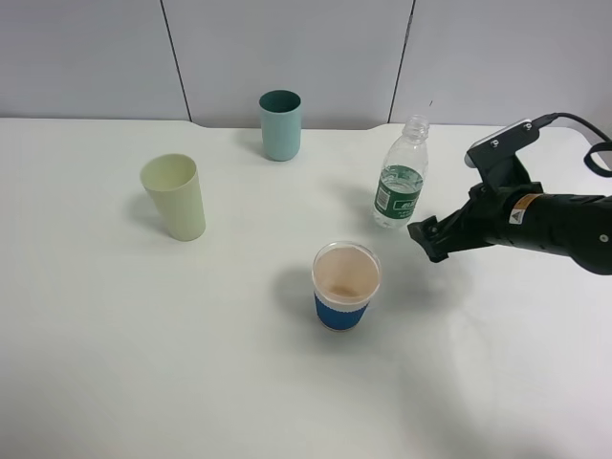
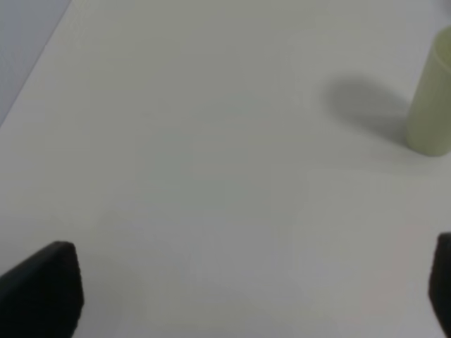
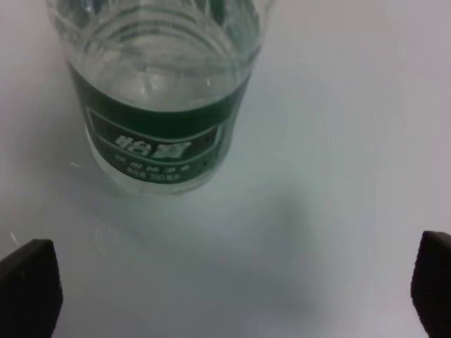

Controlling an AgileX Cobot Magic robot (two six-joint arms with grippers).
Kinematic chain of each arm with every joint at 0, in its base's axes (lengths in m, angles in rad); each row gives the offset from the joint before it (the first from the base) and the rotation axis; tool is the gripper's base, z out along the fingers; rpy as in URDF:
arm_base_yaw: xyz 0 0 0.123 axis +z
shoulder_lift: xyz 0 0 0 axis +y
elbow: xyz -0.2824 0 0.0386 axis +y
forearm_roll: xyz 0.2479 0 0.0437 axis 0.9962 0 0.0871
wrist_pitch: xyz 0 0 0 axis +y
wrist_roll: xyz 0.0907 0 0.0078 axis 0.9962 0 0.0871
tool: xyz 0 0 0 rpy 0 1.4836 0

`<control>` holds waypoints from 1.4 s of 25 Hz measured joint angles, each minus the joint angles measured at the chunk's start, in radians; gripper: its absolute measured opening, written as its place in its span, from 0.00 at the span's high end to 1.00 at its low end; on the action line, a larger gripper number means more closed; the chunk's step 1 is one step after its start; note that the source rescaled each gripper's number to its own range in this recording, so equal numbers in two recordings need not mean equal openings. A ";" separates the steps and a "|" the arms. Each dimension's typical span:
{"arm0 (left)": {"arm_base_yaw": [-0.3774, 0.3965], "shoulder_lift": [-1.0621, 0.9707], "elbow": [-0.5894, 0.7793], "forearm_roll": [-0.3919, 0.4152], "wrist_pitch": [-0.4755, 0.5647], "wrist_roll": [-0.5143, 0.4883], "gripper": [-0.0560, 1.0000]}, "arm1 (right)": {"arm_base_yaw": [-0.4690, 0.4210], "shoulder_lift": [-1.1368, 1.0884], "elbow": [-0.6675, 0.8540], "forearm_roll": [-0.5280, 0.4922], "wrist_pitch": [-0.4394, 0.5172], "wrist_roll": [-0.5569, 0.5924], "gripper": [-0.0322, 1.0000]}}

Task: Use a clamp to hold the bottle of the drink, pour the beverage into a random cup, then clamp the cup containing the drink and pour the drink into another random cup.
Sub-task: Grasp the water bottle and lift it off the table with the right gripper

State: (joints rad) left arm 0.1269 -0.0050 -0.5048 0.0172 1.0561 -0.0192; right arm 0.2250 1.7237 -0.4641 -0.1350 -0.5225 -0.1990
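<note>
Clear bottle (image 1: 399, 182) holds colourless liquid (image 3: 162, 81) near blue-sleeved cup (image 1: 342, 311).

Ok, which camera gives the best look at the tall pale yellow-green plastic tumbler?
The exterior high view: the tall pale yellow-green plastic tumbler stands whole there, rim to base. The left wrist view catches only a blurred part of its side at the frame edge. The right wrist view misses it.
</note>
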 joint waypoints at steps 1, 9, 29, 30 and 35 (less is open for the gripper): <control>0.000 0.000 0.000 0.000 0.000 0.000 0.00 | 0.000 0.022 0.000 0.000 -0.034 -0.011 0.00; 0.000 0.000 0.000 0.000 0.000 0.000 0.00 | 0.000 0.137 -0.001 -0.021 -0.272 -0.041 0.00; 0.000 0.000 0.000 0.000 0.000 0.000 0.00 | 0.000 0.291 -0.026 -0.084 -0.551 -0.043 0.00; 0.000 0.000 0.000 0.000 0.000 0.000 0.00 | 0.000 0.297 -0.039 -0.084 -0.550 -0.043 0.00; 0.000 0.000 0.000 0.000 0.000 0.000 0.00 | 0.000 0.317 -0.115 -0.094 -0.542 -0.042 0.00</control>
State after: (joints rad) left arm 0.1269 -0.0050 -0.5048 0.0172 1.0561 -0.0192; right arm 0.2250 2.0410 -0.5791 -0.2288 -1.0649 -0.2406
